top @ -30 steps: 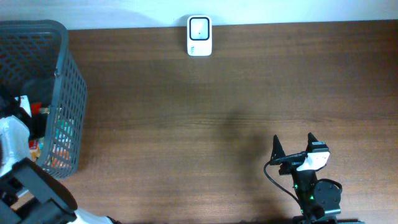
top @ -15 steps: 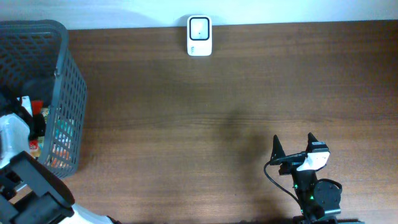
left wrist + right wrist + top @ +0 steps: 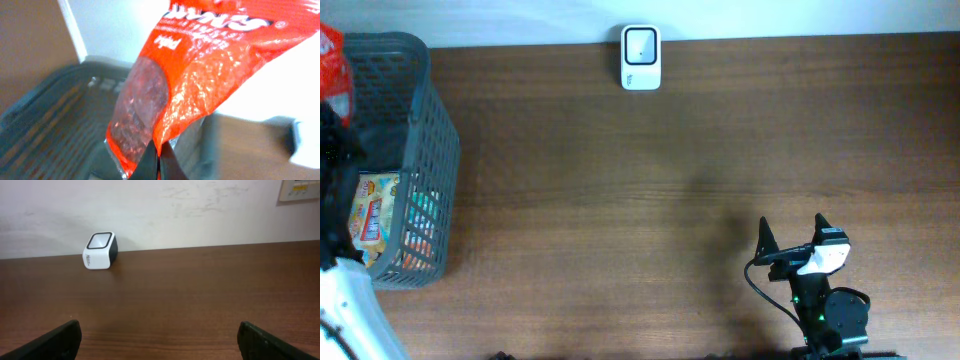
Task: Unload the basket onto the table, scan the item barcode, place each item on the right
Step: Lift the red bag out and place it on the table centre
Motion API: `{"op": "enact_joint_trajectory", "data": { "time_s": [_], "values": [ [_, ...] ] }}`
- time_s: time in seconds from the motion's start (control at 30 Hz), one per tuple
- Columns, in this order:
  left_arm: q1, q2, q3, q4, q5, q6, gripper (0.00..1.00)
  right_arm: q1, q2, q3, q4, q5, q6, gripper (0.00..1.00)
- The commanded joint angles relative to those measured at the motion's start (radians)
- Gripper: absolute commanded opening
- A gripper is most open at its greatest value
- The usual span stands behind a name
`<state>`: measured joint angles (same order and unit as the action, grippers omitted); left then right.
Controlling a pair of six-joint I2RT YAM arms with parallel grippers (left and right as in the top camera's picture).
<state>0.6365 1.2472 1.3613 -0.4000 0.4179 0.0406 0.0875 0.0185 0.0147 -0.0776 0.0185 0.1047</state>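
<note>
The item is a red snack bag (image 3: 210,65) with a clear window. It hangs above the grey mesh basket (image 3: 50,125), and my left gripper (image 3: 159,162) is shut on its lower edge. Overhead, the red bag (image 3: 328,50) shows at the far top left, over the basket's back corner. The white barcode scanner (image 3: 640,57) stands at the table's back edge, far to the right of the bag. No barcode shows on the bag. Near the front right, my right gripper (image 3: 792,240) stands open and holds nothing, facing the scanner (image 3: 100,251).
The basket (image 3: 420,150) at the left edge holds more packets, one of them yellow (image 3: 365,205). A white wall runs behind the table. Brown tabletop (image 3: 650,200) lies between basket, scanner and right arm.
My left gripper has shut on the red bag inside the basket and lifted it up and back, above the rim. The right arm has not moved.
</note>
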Motion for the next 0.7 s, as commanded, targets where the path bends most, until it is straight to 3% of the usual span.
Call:
{"op": "enact_joint_trajectory", "data": {
  "time_s": [0.0,0.13,0.3,0.67],
  "values": [
    [-0.096,-0.093,0.022,0.051,0.262,-0.098,0.0,-0.003,-0.005,-0.009,-0.002,0.001,0.004,0.98],
    [-0.413,-0.059,0.021,0.035,0.277,-0.096,0.0,-0.003,-0.005,-0.009,-0.002,0.001,0.004,0.98],
    [-0.719,0.105,0.021,-0.023,0.118,-0.055,0.0,-0.003,-0.005,-0.009,-0.002,0.001,0.004,0.99],
    [-1.114,0.601,0.021,-0.039,-0.03,0.092,0.0,-0.003,-0.005,-0.009,-0.002,0.001,0.004,0.99]
  ]
}}
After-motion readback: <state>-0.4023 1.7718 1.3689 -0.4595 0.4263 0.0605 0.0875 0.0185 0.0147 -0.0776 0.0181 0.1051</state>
